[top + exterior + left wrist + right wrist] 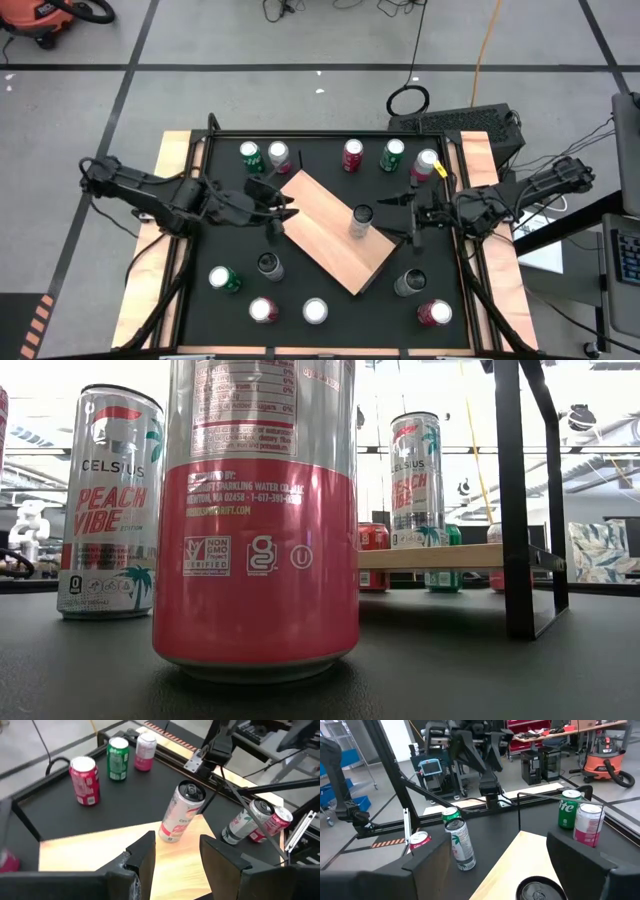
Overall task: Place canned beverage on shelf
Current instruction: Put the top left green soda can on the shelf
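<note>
While both arms reach in low from the worktop's [200,300] two sides, each claw stops at an edge of the shelf [325,235]. The left claw [283,207] hovers at the shelf's left corner, its fingers [145,857] parted with nothing between them. The right claw [403,212] sits just off the shelf's right side, fingers spread wide and empty, facing the can [360,221]. That can is a slim silver one with pink and peach printing and a dark top, standing upright on the shelf's right half. The shelf is a light-tan wood-grain board, turned diagonally on the black worktop. Most of its surface left of the can is bare. Other cans ring the worktop, well apart from the shelf.
</note>
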### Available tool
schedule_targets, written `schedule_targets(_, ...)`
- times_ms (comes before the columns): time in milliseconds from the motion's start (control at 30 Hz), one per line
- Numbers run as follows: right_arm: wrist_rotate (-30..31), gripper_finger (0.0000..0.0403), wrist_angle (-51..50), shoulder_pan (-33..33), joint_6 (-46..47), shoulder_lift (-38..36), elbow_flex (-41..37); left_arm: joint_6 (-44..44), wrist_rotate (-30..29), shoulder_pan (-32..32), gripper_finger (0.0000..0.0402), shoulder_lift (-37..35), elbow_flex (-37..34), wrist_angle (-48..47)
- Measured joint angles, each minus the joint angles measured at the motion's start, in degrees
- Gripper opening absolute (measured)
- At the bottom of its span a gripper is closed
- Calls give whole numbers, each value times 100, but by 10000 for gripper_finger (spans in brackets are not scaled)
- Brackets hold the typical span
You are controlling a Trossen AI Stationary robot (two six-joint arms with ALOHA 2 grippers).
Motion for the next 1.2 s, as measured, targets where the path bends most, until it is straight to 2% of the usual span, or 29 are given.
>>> schedule_targets(200, -3, 302, -104, 0, 55, -207, 2, -18, 15, -3, 154, 118, 0, 279)
schedule_targets(400, -2, 302, -854, 0, 187, -466, 2, -23, 27, -18, 154, 116, 7, 424)
schedule_targets(533, 1, 302, -1254, 0, 505, -542, 2, -21, 57, -53, 154, 116, 215, -154)
schedule_targets(767, 7, 302, -1511, 0, 395, -551, 2, -27, 28, 29, 154, 77, 417, -879)
schedule_targets(933, 14, 302, -1703, 0, 176, -551, 2, -573, 24, 37, 154, 70, 422, -1469)
schedule_targets(1000, 16, 302, -1769, 0, 203, -550, 2, -913, 159, 35, 154, 70, 422, -1736)
schedule_targets(1200, 16, 302, -1802, 0, 284, -546, 2, -1791, 1260, -190, 154, 51, 422, -1980)
